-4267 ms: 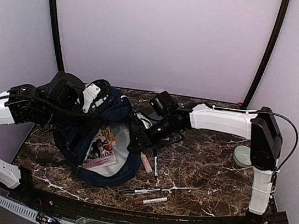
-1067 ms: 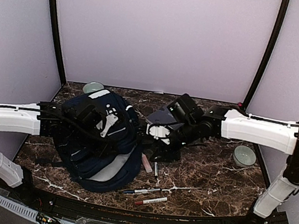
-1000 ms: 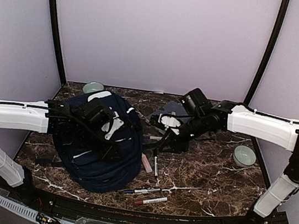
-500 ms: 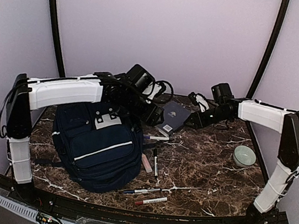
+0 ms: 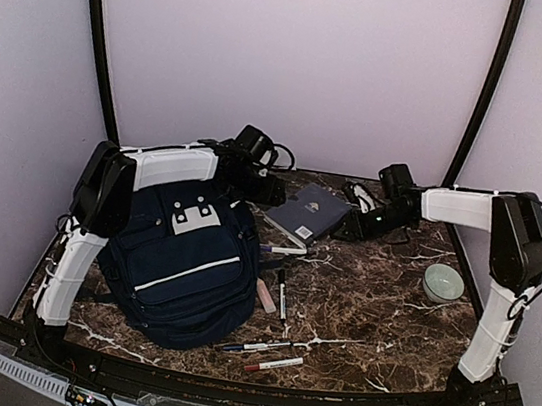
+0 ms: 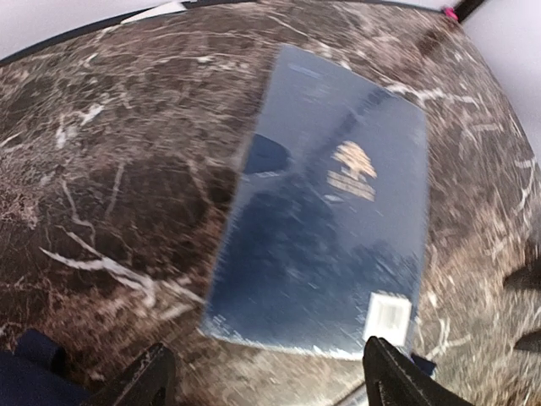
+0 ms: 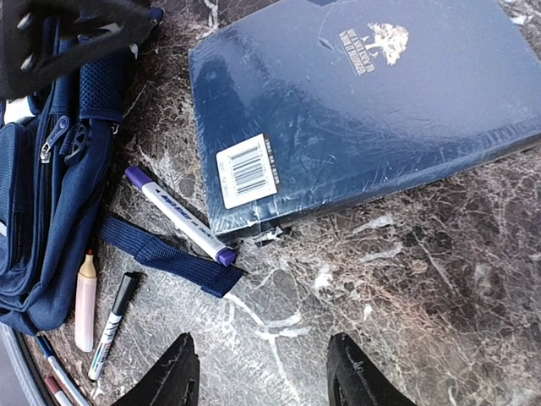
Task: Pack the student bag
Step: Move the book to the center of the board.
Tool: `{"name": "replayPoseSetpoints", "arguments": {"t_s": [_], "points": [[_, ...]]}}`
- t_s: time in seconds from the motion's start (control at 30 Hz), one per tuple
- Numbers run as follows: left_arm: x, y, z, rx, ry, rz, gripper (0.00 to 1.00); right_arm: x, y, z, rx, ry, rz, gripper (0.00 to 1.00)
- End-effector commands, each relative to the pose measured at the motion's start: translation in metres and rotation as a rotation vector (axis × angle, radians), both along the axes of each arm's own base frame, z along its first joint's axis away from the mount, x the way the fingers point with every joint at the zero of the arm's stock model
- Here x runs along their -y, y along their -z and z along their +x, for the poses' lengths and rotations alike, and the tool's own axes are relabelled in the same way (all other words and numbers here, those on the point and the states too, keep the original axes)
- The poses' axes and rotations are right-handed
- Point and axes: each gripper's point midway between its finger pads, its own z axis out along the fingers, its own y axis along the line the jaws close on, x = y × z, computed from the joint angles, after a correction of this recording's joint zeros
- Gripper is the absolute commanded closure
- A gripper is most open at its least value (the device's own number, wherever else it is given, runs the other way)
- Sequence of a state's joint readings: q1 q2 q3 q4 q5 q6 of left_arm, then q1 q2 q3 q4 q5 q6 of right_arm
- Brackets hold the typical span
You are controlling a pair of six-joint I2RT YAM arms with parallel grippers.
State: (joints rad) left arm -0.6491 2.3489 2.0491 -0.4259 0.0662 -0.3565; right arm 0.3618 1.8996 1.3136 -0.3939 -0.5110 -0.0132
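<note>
- The student bag (image 5: pixel 186 272) lies flat, front up, on the left half of the marble table (image 5: pixel 386 315). Its near end is close to the near edge, and the left forearm crosses above its far end.
- Just right of the bag's far corner, near the far edge, a navy book (image 5: pixel 308 213) lies at an angle. A purple-capped marker (image 5: pixel 282 250) sits against its near corner, with a bag strap (image 7: pixel 165 252) beside it.
- Right of the bag, a pink highlighter (image 5: pixel 265 295) and a black marker (image 5: pixel 281 295) lie side by side. A blue pen (image 5: pixel 256 345) and a red pen (image 5: pixel 274 364) lie closer to the near edge.
- The right half is mostly bare marble, with a pale bowl (image 5: pixel 442 281) near the right edge.
- The left gripper (image 6: pixel 266 359) hovers over the book's left side, tilted down, jaws spread wide and holding nothing.
- The right gripper (image 7: pixel 262 342) hangs at the book's right side, with its fingers parted over bare marble.
- Both arms reach far with elbows high, their forearms converging on the book.
</note>
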Motion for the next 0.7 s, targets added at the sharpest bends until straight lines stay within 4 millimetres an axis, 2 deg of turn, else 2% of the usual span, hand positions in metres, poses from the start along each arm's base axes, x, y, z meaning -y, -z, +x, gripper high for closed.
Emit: {"name": "replayPoseSetpoints", "arguments": {"t_s": [0.0, 0.03, 0.1, 0.13, 0.4, 0.53, 0.67], "points": [[0.009, -0.003, 0.019, -0.035, -0.037, -0.124, 0.22, -0.008, 0.009, 0.000, -0.029, -0.014, 0.033, 0.48], [0.012, 0.003, 0.021, -0.046, -0.035, -0.130, 0.22, -0.008, 0.012, 0.000, -0.038, -0.014, 0.030, 0.48], [0.005, 0.009, 0.035, -0.056, -0.051, -0.146, 0.22, -0.008, 0.017, 0.001, -0.051, -0.013, 0.024, 0.48], [0.007, 0.018, 0.037, -0.070, -0.045, -0.148, 0.23, -0.008, 0.019, 0.001, -0.058, -0.017, 0.024, 0.48], [0.021, 0.034, 0.046, -0.103, -0.027, -0.181, 0.24, -0.007, 0.031, 0.007, -0.094, -0.003, 0.018, 0.47], [0.024, 0.034, 0.048, -0.107, -0.034, -0.202, 0.26, -0.002, 0.033, 0.020, -0.131, 0.014, 0.065, 0.45], [0.037, 0.027, 0.041, -0.148, 0.003, -0.285, 0.27, 0.003, 0.042, 0.037, -0.220, 0.050, 0.119, 0.40]]}}
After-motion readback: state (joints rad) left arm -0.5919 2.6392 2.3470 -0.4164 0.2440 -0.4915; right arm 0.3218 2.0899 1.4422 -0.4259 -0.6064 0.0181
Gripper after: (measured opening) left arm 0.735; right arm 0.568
